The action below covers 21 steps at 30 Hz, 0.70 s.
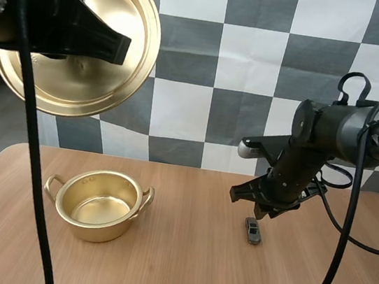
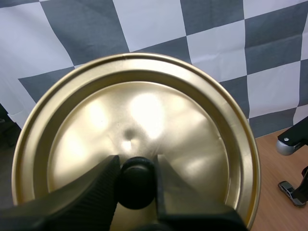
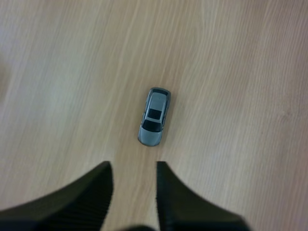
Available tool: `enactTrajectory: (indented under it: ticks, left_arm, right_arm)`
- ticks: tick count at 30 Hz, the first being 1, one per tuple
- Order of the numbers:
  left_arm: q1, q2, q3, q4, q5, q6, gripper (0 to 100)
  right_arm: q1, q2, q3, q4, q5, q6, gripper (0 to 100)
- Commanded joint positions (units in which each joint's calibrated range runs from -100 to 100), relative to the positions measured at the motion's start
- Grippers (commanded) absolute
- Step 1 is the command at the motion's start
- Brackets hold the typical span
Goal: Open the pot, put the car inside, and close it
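The gold pot (image 1: 99,206) stands open on the table at the left, with nothing inside it. Its gold lid (image 1: 84,35) is held high above the table, tilted with its top facing the high camera. My left gripper (image 2: 136,180) is shut on the lid's black knob (image 2: 136,183). A small grey toy car (image 1: 253,230) lies on the table at the right. My right gripper (image 1: 262,210) hovers just above the car (image 3: 154,116), its fingers (image 3: 98,185) open and pointing down, with nothing between them.
The wooden table (image 1: 178,274) has free room between the pot and the car and along its front. My right arm's elbow and forearm (image 1: 332,130) reach in from the right above the table.
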Motion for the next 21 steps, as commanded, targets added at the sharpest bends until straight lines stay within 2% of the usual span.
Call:
enactTrajectory:
  ticks: [1,6,14,16,21]
  left_arm:
    - [0.00,0.0,0.0,0.0,0.0,-0.1,0]
    - [0.00,0.0,0.0,0.0,0.0,-0.1,0]
    - [0.00,0.0,0.0,0.0,0.0,-0.1,0]
    - [0.00,0.0,0.0,0.0,0.0,-0.1,0]
    - [0.00,0.0,0.0,0.0,0.0,-0.1,0]
  right_arm:
    - [0.0,0.0,0.0,-1.0,-1.7,-1.1,100]
    - [0.0,-0.2,0.0,-1.7,-6.5,-1.1,100]
    - [0.0,-0.1,0.0,0.2,-6.5,-1.4,100]
    - [0.0,0.5,0.0,2.5,-6.7,-4.9,100]
    - [0.0,5.0,0.0,9.6,1.4,-14.1,100]
